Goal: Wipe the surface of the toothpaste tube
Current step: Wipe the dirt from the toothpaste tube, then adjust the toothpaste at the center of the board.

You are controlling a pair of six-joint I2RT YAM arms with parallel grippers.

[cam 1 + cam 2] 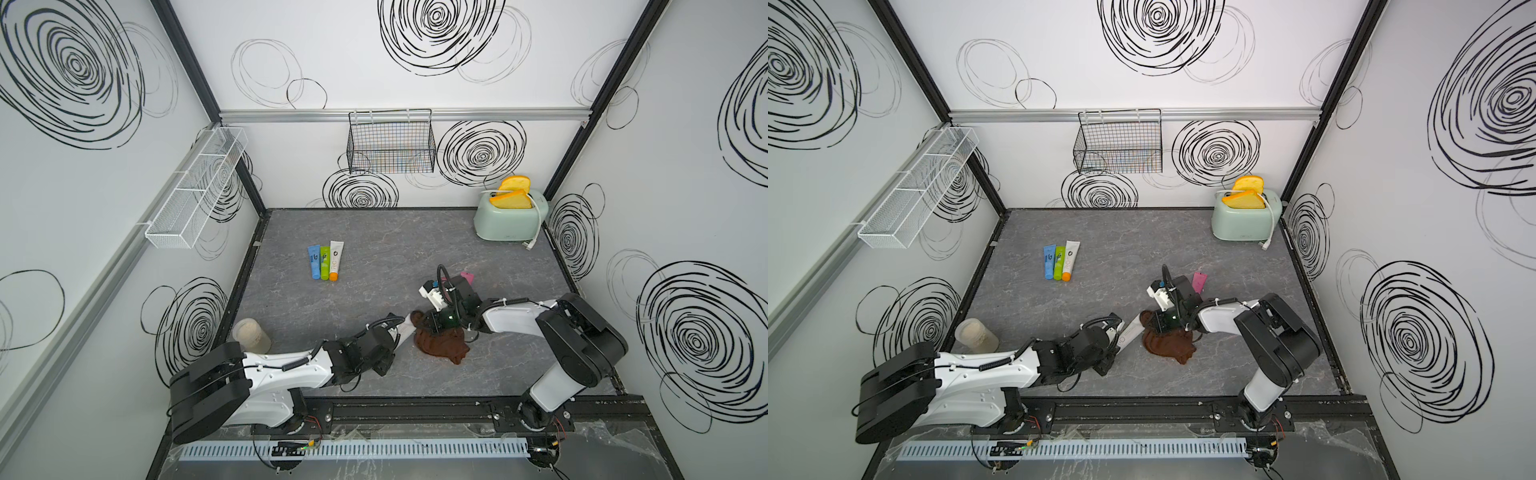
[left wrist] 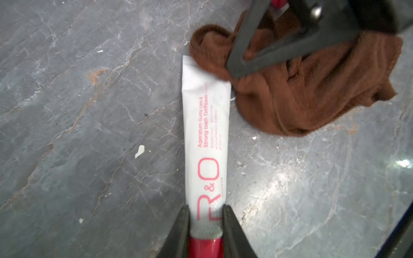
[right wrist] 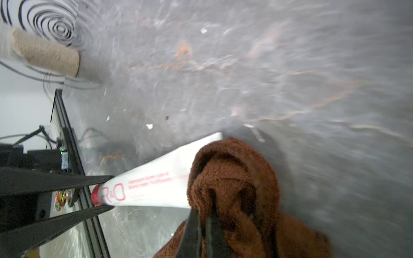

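- The toothpaste tube lies toward the desk's front edge, its crimped end under the brown cloth.
- The right gripper clenches that cloth; the left gripper straddles the cap end, and we cannot tell whether it is pinching.
- We judge the tube light, squashy and slick: hold its stiff shoulder.

Both arms are extended low and inward; the left gripper is held slightly parted, the right gripper clamped tight.

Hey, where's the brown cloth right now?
In both top views the brown cloth sits front-centre on the table, pinched by the right gripper and draped over the flat end of the toothpaste tube that the left gripper flanks.
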